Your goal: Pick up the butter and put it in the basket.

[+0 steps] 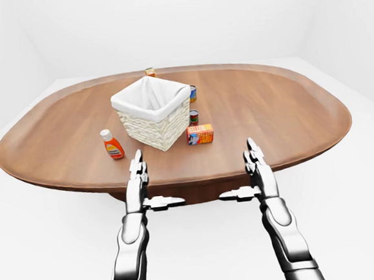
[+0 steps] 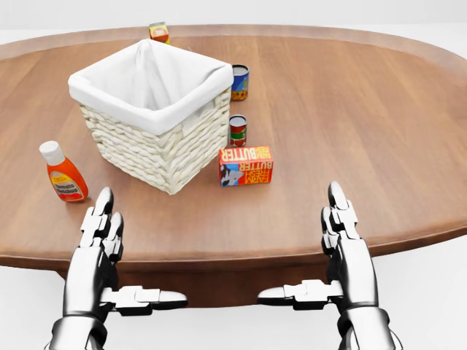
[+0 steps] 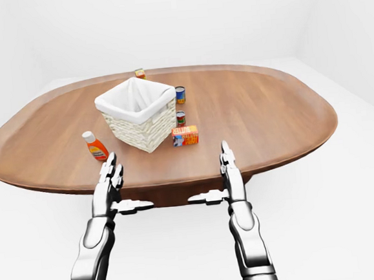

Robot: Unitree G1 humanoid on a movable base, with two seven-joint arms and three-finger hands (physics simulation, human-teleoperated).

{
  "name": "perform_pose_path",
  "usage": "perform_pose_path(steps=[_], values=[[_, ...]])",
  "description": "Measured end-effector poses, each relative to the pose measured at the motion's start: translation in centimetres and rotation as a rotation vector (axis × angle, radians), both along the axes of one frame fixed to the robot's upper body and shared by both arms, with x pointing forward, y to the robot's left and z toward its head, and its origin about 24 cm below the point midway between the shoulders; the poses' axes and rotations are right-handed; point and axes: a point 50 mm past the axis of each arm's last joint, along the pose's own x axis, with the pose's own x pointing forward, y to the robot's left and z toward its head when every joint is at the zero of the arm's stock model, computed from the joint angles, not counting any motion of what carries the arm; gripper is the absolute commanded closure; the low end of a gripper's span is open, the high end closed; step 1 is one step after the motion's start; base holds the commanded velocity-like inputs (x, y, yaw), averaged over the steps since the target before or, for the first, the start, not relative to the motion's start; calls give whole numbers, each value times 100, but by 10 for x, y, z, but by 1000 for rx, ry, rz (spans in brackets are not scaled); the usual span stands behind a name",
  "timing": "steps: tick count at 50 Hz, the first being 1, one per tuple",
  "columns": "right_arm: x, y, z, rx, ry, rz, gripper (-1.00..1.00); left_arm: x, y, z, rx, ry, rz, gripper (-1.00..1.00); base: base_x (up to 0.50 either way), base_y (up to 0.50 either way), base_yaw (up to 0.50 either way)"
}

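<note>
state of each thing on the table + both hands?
butter box: on its long side on the table, beside the basket, untouched
basket: upright, white liner, nothing visible inside
orange bottle: capped, upright
two cans: upright
small box: upright, far edge
left hand: open, holding nothing
right hand: open, holding nothing

Butter [image 3: 185, 135] beside basket [image 3: 137, 113]

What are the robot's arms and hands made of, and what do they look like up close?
Both arms look like polished silver-grey metal with darker bands at the joints, built from rounded, tapering segments. The left hand and right hand each have several slender, tapering fingers of short jointed links, one set sideways like a thumb. No cables, sleeves or markings show.
</note>
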Motion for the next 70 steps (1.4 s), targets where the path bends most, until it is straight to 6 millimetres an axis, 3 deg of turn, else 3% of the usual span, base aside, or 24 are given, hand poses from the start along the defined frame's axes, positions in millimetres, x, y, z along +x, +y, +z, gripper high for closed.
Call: perform_pose_path(steps=[24, 30, 51, 70], values=[[4, -7, 11, -10, -16, -4, -100, -1, 8, 8, -28, 18, -30, -100, 0, 0, 0], [8, -6, 23, -17, -37, 1, -100, -1, 14, 26, -19, -58, -23, -100, 0, 0, 0], [17, -13, 93, 21, -326, -6, -100, -7, 32, 85, 38, -307, 16, -100, 0, 6, 0], [15, -14, 114, 67, -415, -4, -100, -11, 33, 108, 71, -404, 10, -100, 19, 47, 0]])
